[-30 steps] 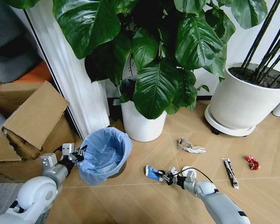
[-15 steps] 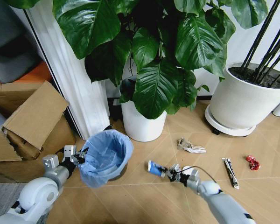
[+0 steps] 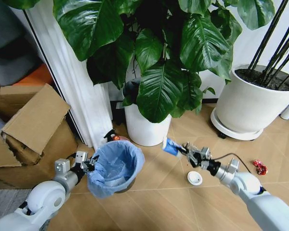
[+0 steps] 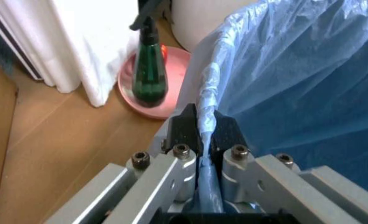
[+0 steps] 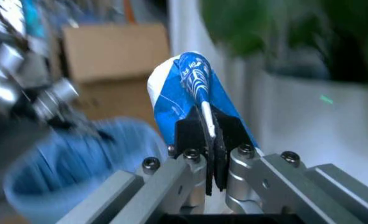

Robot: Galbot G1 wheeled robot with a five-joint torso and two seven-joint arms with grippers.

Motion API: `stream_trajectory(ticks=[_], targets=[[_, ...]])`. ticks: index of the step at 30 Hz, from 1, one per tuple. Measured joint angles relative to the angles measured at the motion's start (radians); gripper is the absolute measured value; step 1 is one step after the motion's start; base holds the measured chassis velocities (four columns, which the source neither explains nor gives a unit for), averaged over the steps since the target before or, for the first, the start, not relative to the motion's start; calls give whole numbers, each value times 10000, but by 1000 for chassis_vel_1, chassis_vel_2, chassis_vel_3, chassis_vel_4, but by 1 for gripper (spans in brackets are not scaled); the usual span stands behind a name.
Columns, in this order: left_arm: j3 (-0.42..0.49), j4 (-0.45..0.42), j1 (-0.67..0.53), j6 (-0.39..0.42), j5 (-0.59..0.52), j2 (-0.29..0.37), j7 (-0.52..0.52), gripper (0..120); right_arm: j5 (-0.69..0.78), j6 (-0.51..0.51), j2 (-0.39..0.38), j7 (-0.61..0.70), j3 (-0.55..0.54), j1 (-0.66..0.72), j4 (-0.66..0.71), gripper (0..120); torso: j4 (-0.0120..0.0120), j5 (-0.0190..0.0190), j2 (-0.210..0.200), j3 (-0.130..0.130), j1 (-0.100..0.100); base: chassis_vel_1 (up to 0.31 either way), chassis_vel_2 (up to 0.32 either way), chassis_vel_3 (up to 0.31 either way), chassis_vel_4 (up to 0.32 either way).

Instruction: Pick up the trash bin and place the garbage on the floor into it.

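Head view shows we have lifted the blue-white wrapper [image 3: 171, 146], pinched in our right gripper [image 3: 189, 151], off the chevron wooden floor [image 3: 154, 202] toward the blue-lined dark trash bin [image 3: 114, 166], whose rim our left gripper [image 3: 88, 165] clamps, so we judge the drop is near.

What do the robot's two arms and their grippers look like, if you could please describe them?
Both arms have smooth, rounded white shells ending in silver metal wrists. The left gripper and the right gripper have grey aluminium finger links with hex bolts and black fingertip pads. A thin black cable loops over the right forearm.

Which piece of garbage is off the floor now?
The blue-white wrapper, pinched in the right gripper; the white disc and red wrapper lie on the floor.
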Motion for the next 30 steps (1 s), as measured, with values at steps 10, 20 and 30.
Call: stream_trajectory(ticks=[10, 20, 30], targets=[[156, -4, -249, -24, -73, 189, 180, 0, 1128, 116, 80, -255, -2912, 2070, -144, 0, -2, 1, 0, 1, 0, 0, 0, 0, 0], [41, 8, -299, -84, -231, 355, 317, 0, 1423, 170, 1351, -461, -5530, 4377, -1659, 0, 3, -1, -1, 2, 1, 0, 0, 0, 0], [-25, -88, -279, -87, -289, 345, 316, 0, 1204, 157, 1573, 37, -6425, 4652, -1977, 10, 0, 2, -1, 1, 1, 0, 0, 0, 0]])
